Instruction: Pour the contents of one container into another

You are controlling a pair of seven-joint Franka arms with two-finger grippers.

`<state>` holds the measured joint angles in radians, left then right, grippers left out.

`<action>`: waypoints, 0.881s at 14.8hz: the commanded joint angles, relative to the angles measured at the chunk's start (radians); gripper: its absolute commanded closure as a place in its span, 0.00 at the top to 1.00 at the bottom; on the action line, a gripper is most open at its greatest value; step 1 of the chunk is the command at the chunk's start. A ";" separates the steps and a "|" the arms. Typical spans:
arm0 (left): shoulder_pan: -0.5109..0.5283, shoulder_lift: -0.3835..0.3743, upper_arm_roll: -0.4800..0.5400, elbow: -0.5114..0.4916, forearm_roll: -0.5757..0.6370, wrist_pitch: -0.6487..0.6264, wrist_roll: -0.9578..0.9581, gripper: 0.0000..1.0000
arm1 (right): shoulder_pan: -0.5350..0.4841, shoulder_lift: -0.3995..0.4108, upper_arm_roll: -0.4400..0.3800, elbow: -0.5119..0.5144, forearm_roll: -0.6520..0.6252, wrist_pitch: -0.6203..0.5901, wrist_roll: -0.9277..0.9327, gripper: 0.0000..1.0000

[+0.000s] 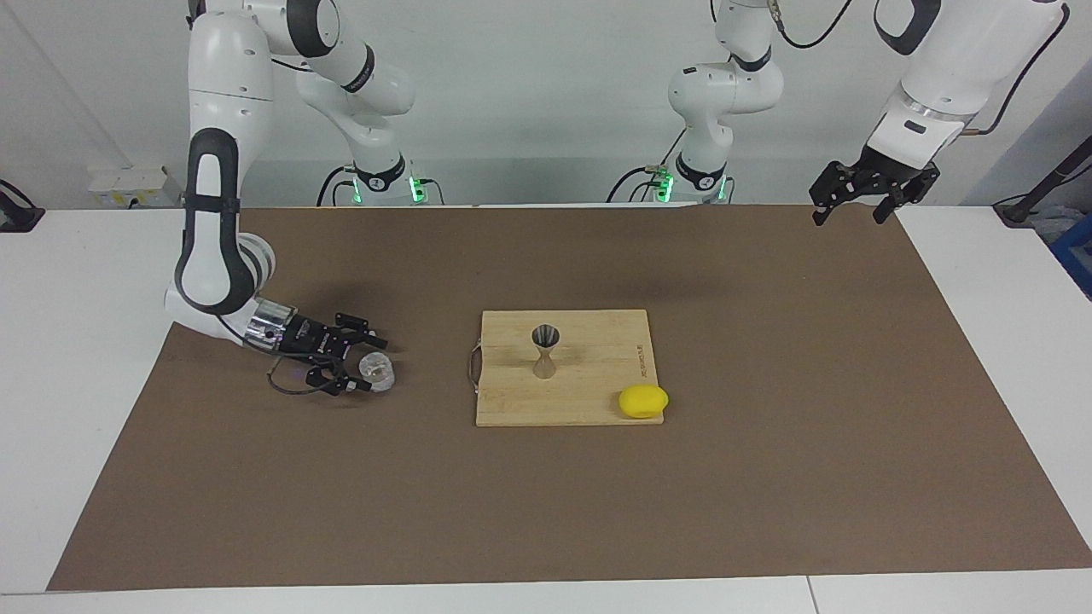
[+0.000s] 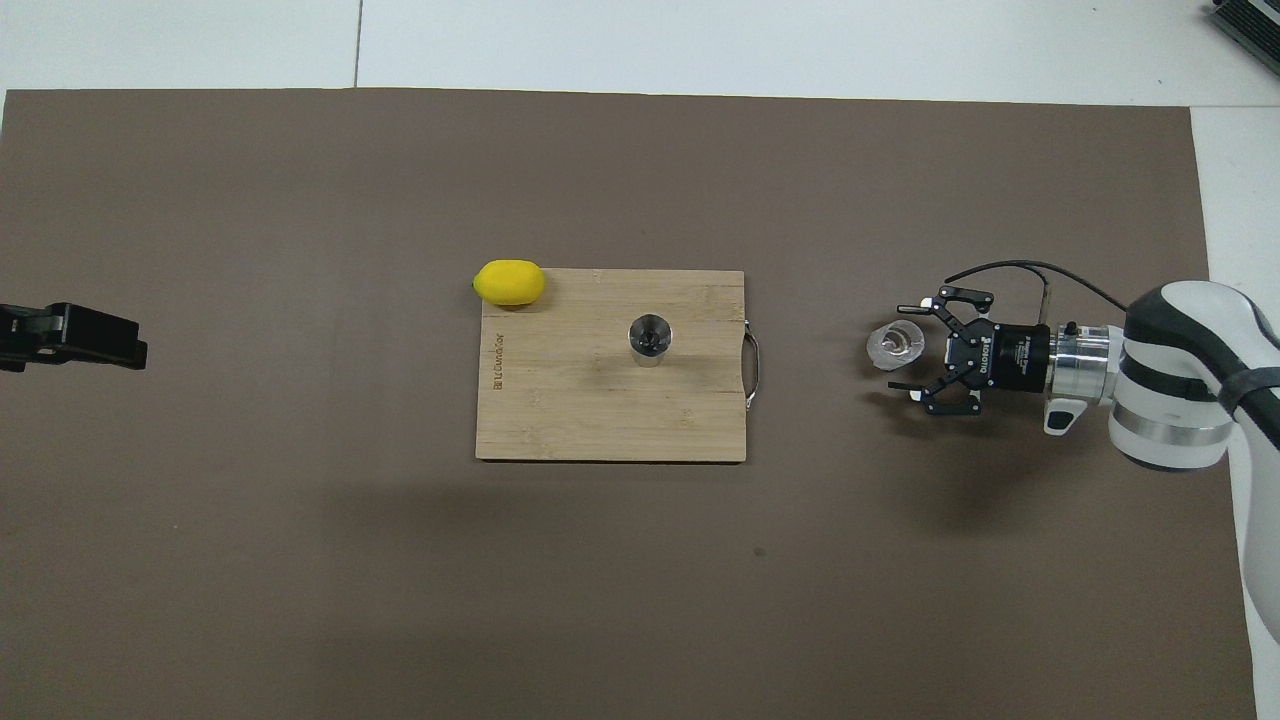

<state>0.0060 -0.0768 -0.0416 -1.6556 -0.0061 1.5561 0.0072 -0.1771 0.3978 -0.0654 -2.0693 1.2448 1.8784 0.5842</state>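
The clear glass tumbler (image 1: 378,372) stands on the brown mat toward the right arm's end of the table; it also shows in the overhead view (image 2: 894,344). My right gripper (image 1: 372,366) is low over the mat, open, with one finger on each side of the glass (image 2: 903,347). The metal hourglass jigger (image 1: 546,350) stands upright near the middle of the wooden cutting board (image 1: 520,409), also seen from above (image 2: 650,340). My left gripper (image 1: 850,217) waits, open and empty, raised over the mat's edge at the left arm's end (image 2: 120,348).
A yellow lemon (image 1: 643,402) lies on the board's corner farthest from the robots, toward the left arm's end (image 2: 510,282). The board (image 2: 600,420) has a metal handle (image 1: 472,367) on the side facing the glass. The brown mat (image 1: 546,512) covers most of the table.
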 commanded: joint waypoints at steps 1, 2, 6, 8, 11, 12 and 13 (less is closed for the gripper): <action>-0.001 -0.011 -0.001 -0.006 0.020 -0.007 -0.007 1.00 | -0.015 -0.108 0.003 -0.026 -0.066 -0.012 0.100 1.00; 0.000 -0.011 -0.001 -0.006 0.020 -0.007 -0.007 1.00 | -0.015 -0.140 0.003 -0.025 -0.097 -0.010 0.135 1.00; 0.000 -0.011 -0.001 -0.006 0.020 -0.007 -0.007 1.00 | -0.015 -0.227 0.003 0.036 -0.293 0.001 0.158 1.00; 0.000 -0.011 -0.001 -0.006 0.020 -0.007 -0.007 1.00 | -0.007 -0.228 0.004 0.113 -0.449 0.002 0.145 1.00; -0.001 -0.011 -0.001 -0.006 0.020 -0.007 -0.007 1.00 | 0.043 -0.228 0.009 0.182 -0.673 0.008 0.080 1.00; -0.001 -0.011 -0.001 -0.006 0.020 -0.007 -0.007 1.00 | 0.065 -0.231 0.012 0.193 -0.756 0.022 0.031 1.00; -0.001 -0.011 -0.001 -0.006 0.020 -0.007 -0.007 1.00 | 0.096 -0.241 0.013 0.198 -0.844 0.034 -0.028 1.00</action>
<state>0.0060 -0.0768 -0.0416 -1.6556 -0.0061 1.5561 0.0072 -0.1271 0.1542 -0.0578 -1.8984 0.5313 1.8887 0.6490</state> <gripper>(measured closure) 0.000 0.000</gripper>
